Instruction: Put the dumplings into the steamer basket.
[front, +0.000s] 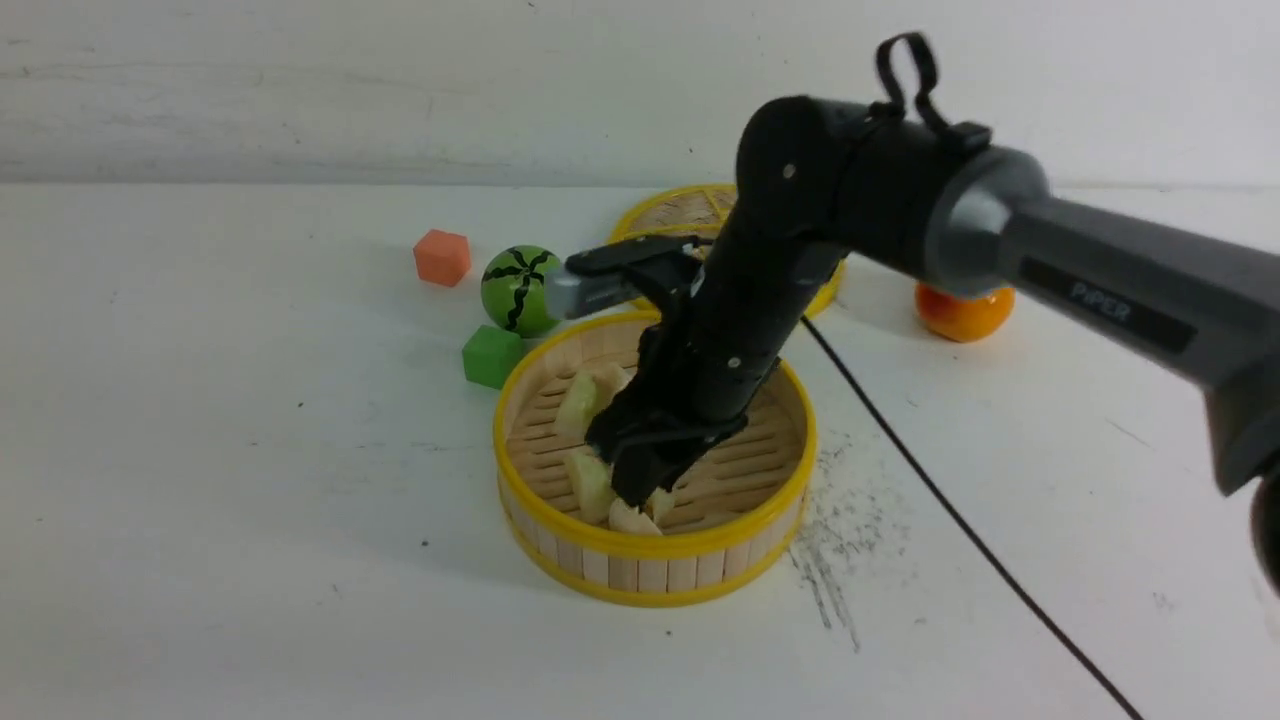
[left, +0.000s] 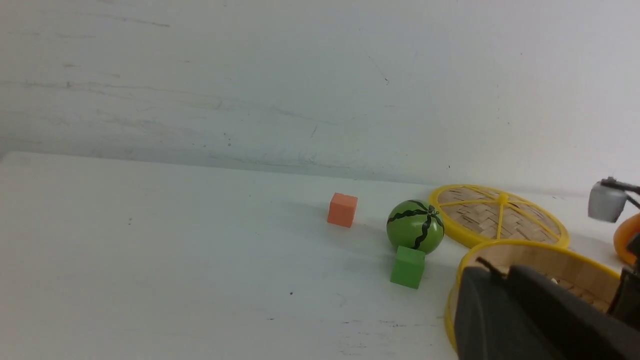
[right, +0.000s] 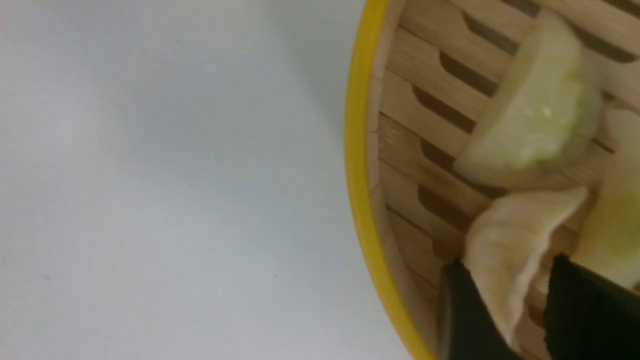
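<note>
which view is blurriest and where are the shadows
Right wrist view: softest, dumplings and steamer basket too close to be sharp. Front view: mostly crisp, right gripper a dark mass, soft shadow left of the basket. Left wrist view: flat even light, faint shadow beside the watermelon ball.

The right arm has a long grey tubular link (front: 1120, 290) with pale "PiPER" lettering, ending in a lighter silver-grey collar (front: 975, 235). Next comes a rounded matte-black joint housing (front: 800, 160) dotted with small silver screws, and a looped black cable (front: 905, 75) rises from its top. A small silver-grey camera block (front: 585, 292) sits on a black bracket. The right tool (front: 640, 488) is black with flat-faced fingers (right: 465, 315). The left tool (left: 506, 280) shows as matte black wedges.
</note>
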